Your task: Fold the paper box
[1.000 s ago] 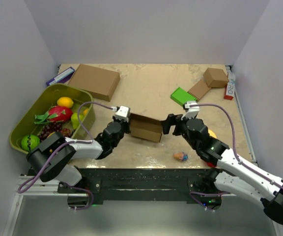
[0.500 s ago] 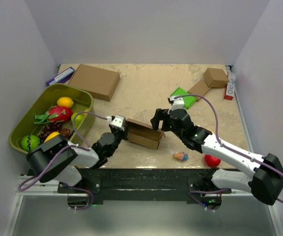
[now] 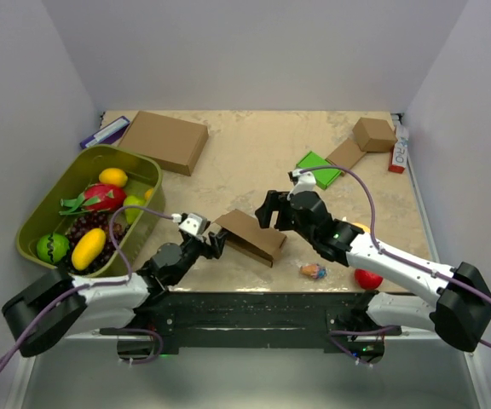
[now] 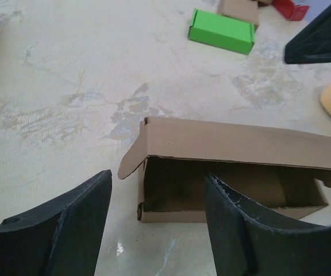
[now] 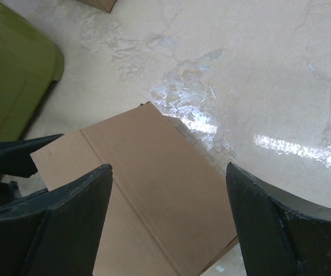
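Tool, left (image 3: 214,244): low at the near edge of the bench (image 3: 254,162), jaws apart and empty, aimed at the open long side of the paper box (image 3: 250,234). Wrist view has the tool (image 4: 157,190) framing that opening without touching it.

Tool, right (image 3: 268,209): jaws apart, empty, poised just above the far edge of the lid. Its own camera looks between the open tool (image 5: 168,172) straight down on the lid panel.

Green tray (image 3: 31,223): far left, holding fruit.

Larger brown box (image 3: 164,141): far left of the bench, well apart.

Paper box, the task item (image 4: 234,167): near the front centre, between the two tools. Base and walls formed; lid ajar, sloping over the cavity; one end tab curls outward at the left corner.

Green box (image 3: 318,166), small brown box (image 3: 373,134): far right, not involved.

Handling note (a judgement): the step is closing the lid. The flared tab should go inside the wall first. The right tool should press flat on the lid near its free edge. The left tool should brace the front wall so the light box does not skid or buckle.
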